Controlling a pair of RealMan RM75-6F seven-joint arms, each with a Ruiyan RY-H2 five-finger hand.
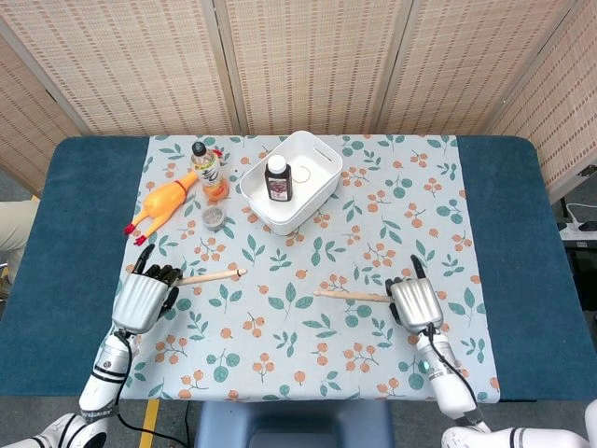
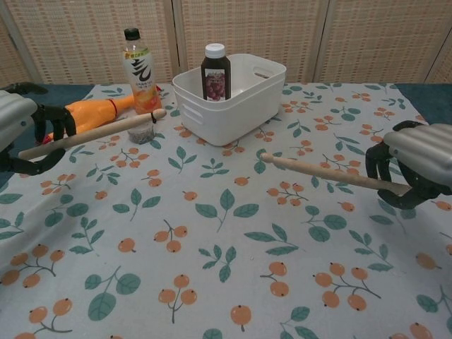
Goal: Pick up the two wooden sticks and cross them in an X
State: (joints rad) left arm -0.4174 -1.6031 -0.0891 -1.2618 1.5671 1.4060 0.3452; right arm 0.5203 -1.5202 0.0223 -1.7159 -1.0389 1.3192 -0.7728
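Two wooden sticks are lifted off the floral cloth. My left hand (image 1: 144, 296) (image 2: 15, 127) grips one stick (image 1: 209, 276) (image 2: 92, 133) by its left end; it points right and slightly up toward the bottle. My right hand (image 1: 415, 301) (image 2: 417, 162) grips the other stick (image 1: 350, 296) (image 2: 325, 172) by its right end; its free tip points left toward the middle of the cloth. The two sticks are well apart and do not touch.
A white bin (image 1: 322, 177) (image 2: 233, 113) holding a dark bottle (image 1: 277, 177) (image 2: 215, 70) stands at the back centre. An orange drink bottle (image 1: 209, 170) (image 2: 140, 72), a rubber chicken (image 1: 163, 205) (image 2: 92, 113) and a small jar (image 1: 214, 218) (image 2: 140, 128) sit at the back left.
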